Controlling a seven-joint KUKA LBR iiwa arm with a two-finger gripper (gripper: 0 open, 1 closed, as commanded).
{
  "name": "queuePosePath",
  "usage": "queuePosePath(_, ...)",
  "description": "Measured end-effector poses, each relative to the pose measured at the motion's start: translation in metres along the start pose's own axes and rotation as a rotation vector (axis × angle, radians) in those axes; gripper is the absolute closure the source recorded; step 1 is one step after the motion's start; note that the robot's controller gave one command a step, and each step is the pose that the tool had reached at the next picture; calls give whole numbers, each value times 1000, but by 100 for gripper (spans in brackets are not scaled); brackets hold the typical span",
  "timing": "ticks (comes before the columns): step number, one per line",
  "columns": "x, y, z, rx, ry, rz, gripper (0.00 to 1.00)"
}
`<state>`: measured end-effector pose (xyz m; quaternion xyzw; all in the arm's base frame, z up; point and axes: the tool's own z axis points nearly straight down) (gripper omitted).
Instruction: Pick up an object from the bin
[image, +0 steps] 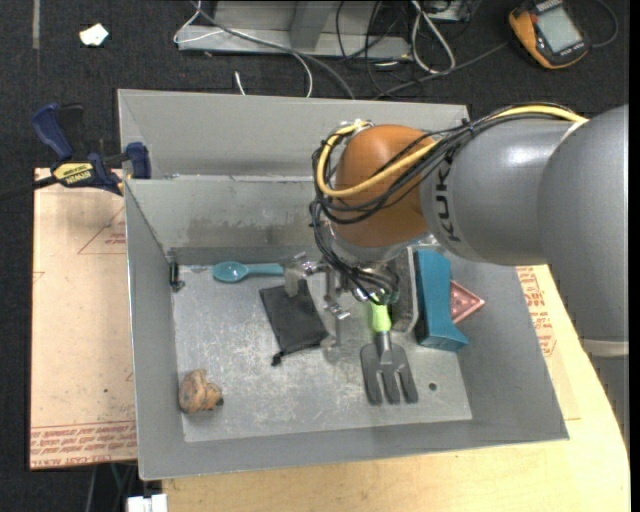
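Bin (250, 420): grey metal, with a scuffed floor and sloping walls.
Landmark: the blue box (436, 300), which stands on edge below the arm (530, 190).
Task's thing: a dark grey sheet (292, 318). It is flat, roughly four-sided and matt, perhaps cloth or foam. One thin corner trails toward the bin's near side.
Place of the sheet: view-left of the blue box, beyond the fork, about mid-floor.
Gripper (326, 312): bare metal, hanging under the orange wrist cover (375, 195), view-left of the blue box and over the sheet's box-side edge. Its opening cannot be told, and nothing can be seen held in it.
Fork (388, 375): grey tines pointing to the near wall, with a green handle. It lies just beside the blue box on its view-left side, between the box and the sheet.
Pink triangle (466, 303): touches the blue box on its view-right side and is partly covered by it.
Spoon (238, 271): light blue, well apart from the blue box to view-left, near the back wall.
Brown lump (201, 392): rough and stone-like, the thing farthest from the blue box, toward the near view-left corner.
Hidden parts: the sheet's box-side edge, the top of the fork's handle and the upper end of the blue box lie under the gripper, the cables (335, 170) and the arm.
Hard to make out: a small dark item (175, 278) at the view-left wall, too small to name.
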<state>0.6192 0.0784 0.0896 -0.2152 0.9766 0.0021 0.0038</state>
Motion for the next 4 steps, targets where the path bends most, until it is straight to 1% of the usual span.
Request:
queuePosePath(1, 0, -11, 17, -3, 5, -43, 100)
queuePosePath(2, 0, -11, 16, -3, 4, -43, 100)
queuePosePath(4, 1, -9, -95, -7, 9, -41, 100)
